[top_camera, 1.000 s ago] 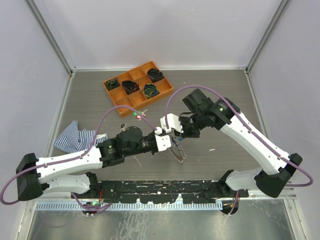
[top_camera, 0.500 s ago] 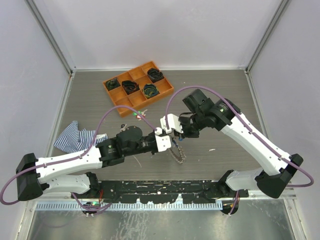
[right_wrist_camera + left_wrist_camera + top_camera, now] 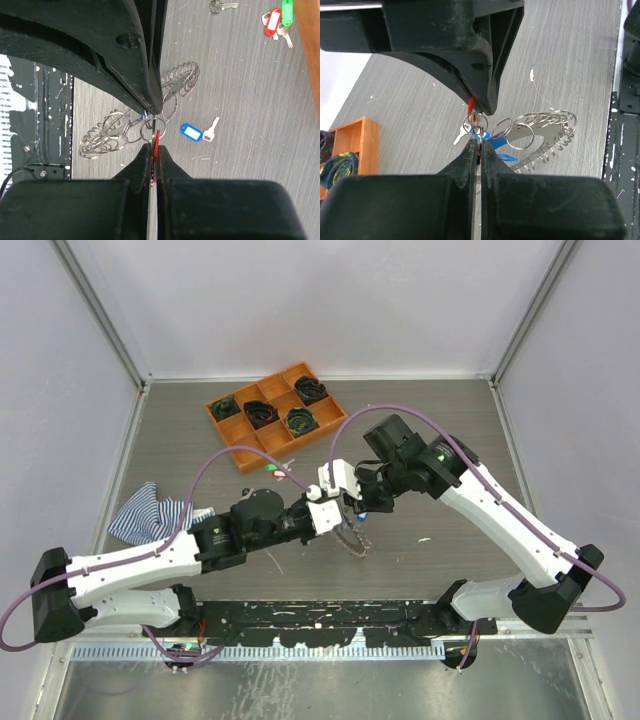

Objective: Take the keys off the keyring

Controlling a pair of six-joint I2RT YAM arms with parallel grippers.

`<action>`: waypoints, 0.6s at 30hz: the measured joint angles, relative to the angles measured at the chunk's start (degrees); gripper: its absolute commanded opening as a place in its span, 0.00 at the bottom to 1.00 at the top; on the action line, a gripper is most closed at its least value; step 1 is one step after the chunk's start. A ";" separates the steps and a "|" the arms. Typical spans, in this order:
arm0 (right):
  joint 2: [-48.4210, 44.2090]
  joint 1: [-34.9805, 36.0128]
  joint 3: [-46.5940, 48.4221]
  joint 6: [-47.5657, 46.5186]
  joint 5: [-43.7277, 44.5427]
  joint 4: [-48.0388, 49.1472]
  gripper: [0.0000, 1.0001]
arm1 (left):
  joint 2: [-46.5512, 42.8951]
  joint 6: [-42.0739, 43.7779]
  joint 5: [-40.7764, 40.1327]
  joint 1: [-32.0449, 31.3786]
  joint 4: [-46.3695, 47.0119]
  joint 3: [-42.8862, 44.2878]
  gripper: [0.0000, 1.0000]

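Progress. On the bench (image 3: pixel 450 440), left of centre and near the orange tray (image 3: pixel 232 436), a few loose keys (image 3: pixel 277 468) with red and green tags lie well apart from the keyring (image 3: pixel 352 540). I count those as done.

Centre: my left jaws (image 3: pixel 335 512) are closed tight on one small loop of the keyring. The rest of it trails down toward the bench; whether it touches, I cannot tell. My right jaws (image 3: pixel 348 498), tip to tip with the left, are clamped shut on a red tag (image 3: pixel 471 105). I judge its key not yet off the pinched loop. So: partway, one key mid-removal, remainder uncounted.

Views compared.
- Top view: gives both arms, the tray and the freed keys, but hides the pinch.
- Left wrist: shows the red tag coming out of my right jaws, and a blue-tagged key (image 3: pixel 495 142) overlapping the loops. Hooked or not, unclear here.
- Right wrist: shows that blue-tagged key clear of the loops, apparently free on the bench, plus the freed keys at top right.
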 measured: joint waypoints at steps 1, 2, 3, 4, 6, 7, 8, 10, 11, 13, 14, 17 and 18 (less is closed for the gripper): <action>0.02 -0.04 0.11 0.46 0.02 0.35 0.01 | -0.02 -0.15 -0.57 0.00 -0.35 0.26 0.00; 0.04 -0.09 0.17 0.90 0.07 0.68 0.01 | -0.07 -0.42 -1.29 0.00 -0.83 0.59 0.00; 0.11 -0.11 0.22 1.44 0.09 1.03 0.01 | -0.09 -0.85 -2.08 0.00 -1.49 1.05 0.00; 0.15 -0.13 0.31 1.84 0.11 1.29 0.01 | -0.09 -0.96 -2.32 0.00 -1.62 1.14 0.00; 0.44 -0.17 0.48 2.93 0.20 1.88 0.01 | -0.09 -1.38 -3.54 -0.02 -2.51 1.68 0.00; 0.55 -0.22 0.63 3.23 0.20 2.10 0.01 | -0.04 -1.57 -4.24 -0.04 -2.91 1.92 0.00; 0.83 -0.22 0.87 3.63 0.24 2.47 0.01 | 0.00 -1.75 -4.90 -0.04 -3.13 2.05 0.00; 1.31 -0.22 1.44 4.28 0.20 2.82 0.01 | 0.13 -2.23 -6.47 -0.13 -3.78 2.38 0.00; 1.66 -0.22 1.84 4.55 0.15 2.93 0.01 | 0.15 -2.36 -7.28 -0.17 -4.07 2.58 0.00; 2.03 -0.22 2.34 4.85 0.02 3.15 0.01 | 0.15 -2.43 -8.74 -0.24 -4.35 2.84 0.00; 2.36 -0.24 2.60 4.94 -0.15 3.13 0.01 | 0.15 -2.40 -9.33 -0.31 -4.35 2.91 0.00; 3.30 -0.66 3.15 5.60 -1.33 3.06 0.01 | 0.15 -1.22 -10.73 -0.55 -4.59 3.13 0.00; 3.67 -0.83 3.54 6.40 -1.68 3.10 0.01 | 0.22 0.02 -10.75 -0.83 -4.85 3.19 0.00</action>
